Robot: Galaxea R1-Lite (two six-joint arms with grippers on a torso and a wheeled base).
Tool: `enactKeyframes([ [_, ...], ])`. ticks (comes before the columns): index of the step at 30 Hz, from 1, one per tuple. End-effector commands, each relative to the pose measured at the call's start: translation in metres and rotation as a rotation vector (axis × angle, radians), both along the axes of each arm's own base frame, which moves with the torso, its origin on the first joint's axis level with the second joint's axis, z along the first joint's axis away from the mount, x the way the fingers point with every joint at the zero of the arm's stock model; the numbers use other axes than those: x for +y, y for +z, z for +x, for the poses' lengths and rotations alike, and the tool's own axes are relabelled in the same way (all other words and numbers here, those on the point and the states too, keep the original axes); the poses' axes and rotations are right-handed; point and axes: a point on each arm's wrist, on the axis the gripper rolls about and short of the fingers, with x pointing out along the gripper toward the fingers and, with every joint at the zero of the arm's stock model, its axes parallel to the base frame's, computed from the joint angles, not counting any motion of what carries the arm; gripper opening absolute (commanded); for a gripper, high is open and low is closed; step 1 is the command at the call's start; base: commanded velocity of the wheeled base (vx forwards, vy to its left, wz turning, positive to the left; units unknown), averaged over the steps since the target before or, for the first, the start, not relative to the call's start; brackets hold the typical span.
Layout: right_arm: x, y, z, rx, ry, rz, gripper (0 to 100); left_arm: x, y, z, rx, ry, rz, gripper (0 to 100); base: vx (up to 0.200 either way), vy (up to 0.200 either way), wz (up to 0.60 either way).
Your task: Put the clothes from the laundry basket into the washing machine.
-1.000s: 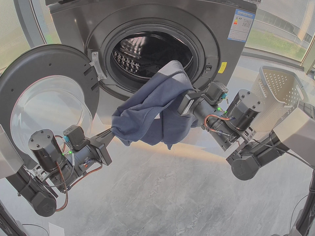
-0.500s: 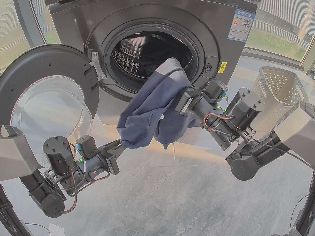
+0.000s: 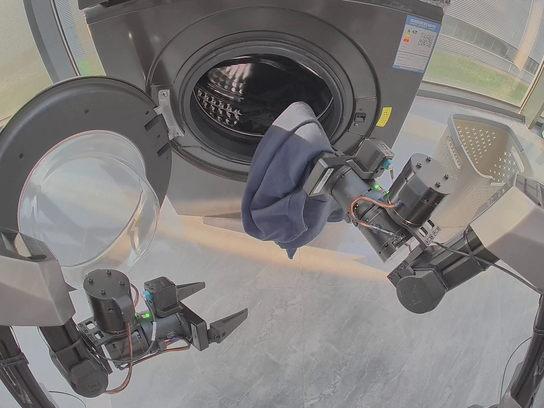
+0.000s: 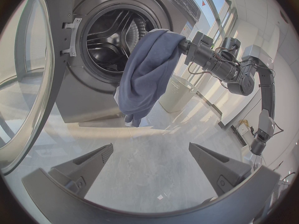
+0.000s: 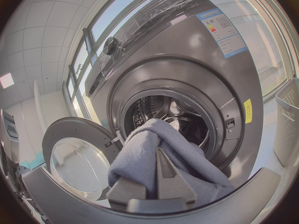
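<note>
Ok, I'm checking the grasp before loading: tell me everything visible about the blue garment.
The blue garment is soft, fleece-like slate-blue cloth, bunched in folds. The right gripper is shut on its upper part; the rest hangs limp before the open mouth of the washing machine, lower end clear of the floor.

The blue garment (image 3: 280, 182) hides the right tool's (image 5: 155, 165) tips; its arm (image 3: 396, 199) covers the laundry basket's (image 3: 487, 148) lower part.

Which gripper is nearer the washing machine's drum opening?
Right. The right gripper, shut on the blue garment, sits just before the opening; the left gripper hangs open low over the floor, farther back.
</note>
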Motion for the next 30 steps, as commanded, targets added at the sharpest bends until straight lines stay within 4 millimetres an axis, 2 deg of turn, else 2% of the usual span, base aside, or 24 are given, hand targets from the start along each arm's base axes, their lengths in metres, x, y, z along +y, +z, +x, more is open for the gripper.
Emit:
enactKeyframes([
  [1,0.006,-0.004,-0.006,0.012,0.021,-0.007,0,-0.014,0.016,0.018,-0.100,-0.009,-0.052,100,0.000,0.000,0.00],
  [7,0.013,-0.011,-0.008,0.029,0.038,-0.020,0,-0.034,0.049,0.052,-0.263,-0.018,-0.160,100,0.000,0.000,0.00],
  [10,0.016,-0.015,-0.009,0.036,0.043,-0.027,0,-0.043,0.055,0.067,-0.307,-0.018,-0.187,100,0.000,0.000,0.00],
  [14,0.020,-0.015,-0.011,0.033,0.054,-0.025,0,-0.051,0.052,0.077,-0.316,-0.023,-0.191,100,0.000,0.000,0.00],
  [20,0.022,-0.016,-0.012,0.038,0.060,-0.030,0,-0.063,0.047,0.079,-0.311,-0.048,-0.193,100,0.000,0.000,0.00],
  [21,0.024,-0.015,-0.014,0.038,0.068,-0.030,0,-0.070,0.043,0.079,-0.302,-0.067,-0.192,100,0.000,0.000,0.00],
  [25,0.029,-0.015,-0.019,0.039,0.083,-0.031,0,-0.081,0.028,0.079,-0.277,-0.089,-0.169,100,0.000,0.000,0.00],
  [28,0.032,-0.016,-0.022,0.042,0.095,-0.032,0,-0.085,0.023,0.085,-0.275,-0.083,-0.167,100,0.000,0.000,0.00],
  [30,0.034,-0.016,-0.024,0.042,0.101,-0.031,0,-0.091,0.018,0.100,-0.296,-0.063,-0.178,100,0.000,0.000,0.00],
])
